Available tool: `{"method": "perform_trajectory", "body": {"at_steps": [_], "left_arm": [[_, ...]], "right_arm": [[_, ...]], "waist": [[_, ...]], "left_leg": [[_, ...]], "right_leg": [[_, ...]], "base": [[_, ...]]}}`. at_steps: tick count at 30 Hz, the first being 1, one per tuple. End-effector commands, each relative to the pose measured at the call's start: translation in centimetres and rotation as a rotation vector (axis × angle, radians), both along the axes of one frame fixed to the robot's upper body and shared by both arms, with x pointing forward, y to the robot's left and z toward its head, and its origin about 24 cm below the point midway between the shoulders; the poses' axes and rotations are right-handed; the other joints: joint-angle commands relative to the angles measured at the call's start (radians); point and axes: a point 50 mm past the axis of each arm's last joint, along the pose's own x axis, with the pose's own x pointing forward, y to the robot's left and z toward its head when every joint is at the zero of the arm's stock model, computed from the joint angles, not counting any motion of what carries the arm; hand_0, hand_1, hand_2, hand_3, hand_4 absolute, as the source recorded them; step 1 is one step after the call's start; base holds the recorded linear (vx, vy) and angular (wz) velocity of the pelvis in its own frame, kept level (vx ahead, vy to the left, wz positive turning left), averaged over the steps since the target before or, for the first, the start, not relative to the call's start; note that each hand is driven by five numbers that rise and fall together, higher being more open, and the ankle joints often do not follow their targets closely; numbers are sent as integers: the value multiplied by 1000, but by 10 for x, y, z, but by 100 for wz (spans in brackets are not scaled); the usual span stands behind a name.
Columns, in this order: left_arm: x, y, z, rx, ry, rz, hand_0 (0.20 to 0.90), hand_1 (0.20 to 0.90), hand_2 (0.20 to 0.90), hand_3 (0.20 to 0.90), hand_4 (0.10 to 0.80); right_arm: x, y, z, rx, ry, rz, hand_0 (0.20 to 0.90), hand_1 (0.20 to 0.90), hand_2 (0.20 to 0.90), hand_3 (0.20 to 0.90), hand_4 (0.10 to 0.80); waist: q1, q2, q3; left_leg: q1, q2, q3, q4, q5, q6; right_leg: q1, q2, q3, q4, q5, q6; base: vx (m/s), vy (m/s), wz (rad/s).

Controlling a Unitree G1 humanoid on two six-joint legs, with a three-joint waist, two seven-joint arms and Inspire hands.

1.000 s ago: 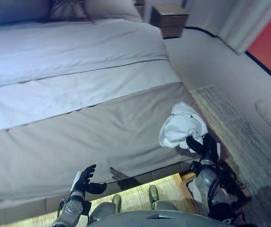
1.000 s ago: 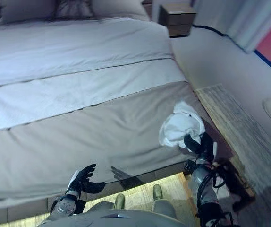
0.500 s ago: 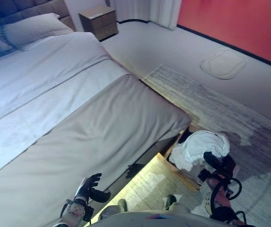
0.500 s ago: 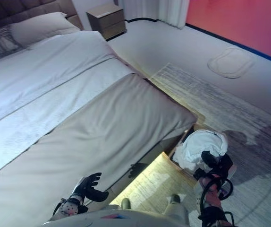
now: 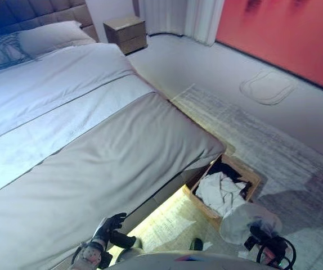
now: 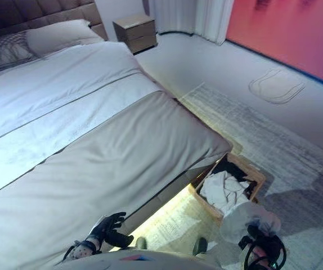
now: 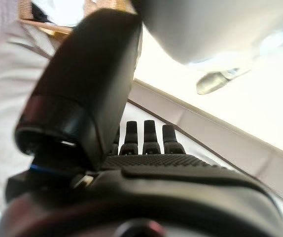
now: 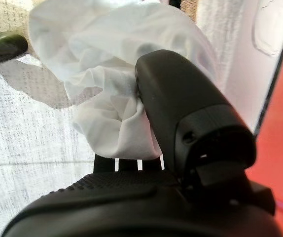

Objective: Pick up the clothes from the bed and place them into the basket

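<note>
Grey carpet covered the bedroom floor [image 5: 218, 73], with a paler woven rug [image 5: 274, 140] laid along the foot corner of the bed [image 5: 94, 146]. Its taupe cover lay smooth and bare of clothing, white sheets ran up toward the pillows [image 5: 49, 35] and the padded headboard [image 5: 32, 14], and a wooden nightstand [image 5: 126, 32] stood past the head corner beside pale curtains [image 5: 181, 17]. A red wall [image 5: 285, 39] closed the far side, and an oval mat [image 5: 267, 87] lay on the carpet before it.

On the rug, just off the bed's foot corner, sat a wooden basket [image 5: 251, 179] holding crumpled white clothes [image 5: 222, 191] with a dark garment [image 5: 224, 167] at its far end.

The right hand [image 8: 181, 123] hung near the basket's near side, low at the lower right of the head views. Its thumb and fingers were curled into a bunched white garment [image 8: 117, 74], pinching the cloth, which bulged out above the hand; the garment [image 5: 245, 222] was off the bed and hung beside the basket rather than inside it.

The left hand [image 5: 113, 230] hovered by the near edge of the bed, holding nothing, its fingers [image 7: 151, 136] stretched out straight in a row and the thumb standing apart.
</note>
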Motion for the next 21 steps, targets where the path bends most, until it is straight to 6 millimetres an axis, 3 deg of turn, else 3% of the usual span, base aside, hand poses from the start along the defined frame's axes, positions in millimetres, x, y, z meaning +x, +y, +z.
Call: {"method": "perform_trajectory", "body": {"at_steps": [1, 4, 8, 9, 10, 14, 21], "left_arm": [[60, -1, 32, -32, -237, 17, 900, 900, 900, 900, 800], [62, -14, 33, -66, -271, 35, 900, 900, 900, 900, 800], [54, -20, 34, -99, -297, 54, 900, 900, 900, 900, 800], [53, -20, 34, -105, -301, 56, 900, 900, 900, 900, 800], [52, -21, 35, -118, -312, 60, 900, 900, 900, 900, 800], [56, -20, 41, -172, -334, 74, 900, 900, 900, 900, 800], [61, -22, 45, -244, -308, 51, 900, 900, 900, 900, 800]], "right_arm": [[86, -40, 80, -178, -270, -54, 300, 300, 300, 200, 100], [110, -68, 128, -273, -346, -50, 300, 300, 300, 200, 100], [124, -91, 172, -334, -395, 0, 300, 300, 300, 200, 100], [126, -92, 177, -333, -397, 17, 495, 495, 495, 428, 328], [132, -94, 185, -331, -401, 59, 900, 900, 900, 900, 800], [147, -96, 207, -294, -373, 221, 900, 900, 900, 900, 800], [149, -104, 229, -345, -378, 229, 900, 900, 900, 900, 800]], "waist": [[29, 27, 127], [22, 95, 173], [13, 148, 210], [12, 154, 214], [8, 159, 221], [2, 177, 241], [-3, 192, 240]], "left_leg": [[-58, -62, -44, -42, 43, -11], [-108, -84, -44, -38, 57, -14], [-145, -95, -28, -45, 70, -17], [-148, -95, -24, -48, 72, -18], [-151, -99, -16, -54, 74, -23], [-155, -95, 3, -65, 77, -27], [-138, -87, 16, -66, 67, -34]], "right_leg": [[12, -75, 24, 81, -21, 40], [-62, -91, 34, 104, -16, 38], [-128, -105, 54, 115, -7, 40], [-134, -107, 56, 115, -6, 41], [-144, -100, 56, 98, 6, 40], [-163, -97, 66, 79, 18, 40], [-162, -106, 65, 101, -1, 44]], "base": [[-284, 75, 21], [-171, 84, 12], [-104, 63, 3], [-63, 36, -2], [-49, 25, -4], [-51, 23, -5], [3, 21, -1]]}}
